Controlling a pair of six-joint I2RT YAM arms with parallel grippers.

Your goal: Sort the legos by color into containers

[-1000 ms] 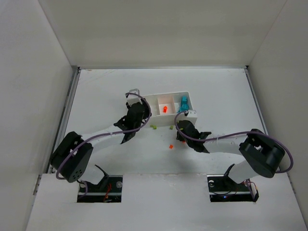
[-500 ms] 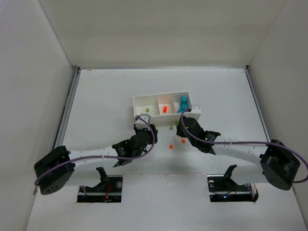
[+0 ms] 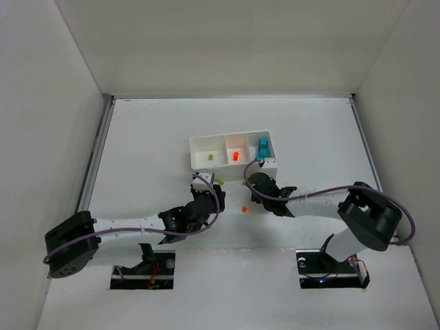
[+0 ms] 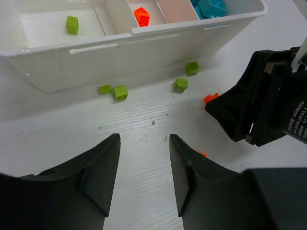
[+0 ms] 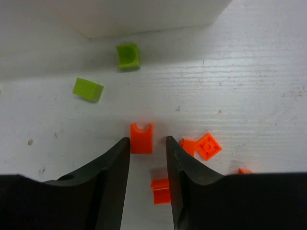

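we see the left gripper low over the counter, jaws apart and empty, facing the white three-compartment tray. the tray holds a lime green lego on the left, an orange lego in the middle and teal legos on the right. the right gripper has its jaws apart, the tips on either side of a loose orange lego on the counter, unclamped. white lettering on its body is cut off and unreadable.
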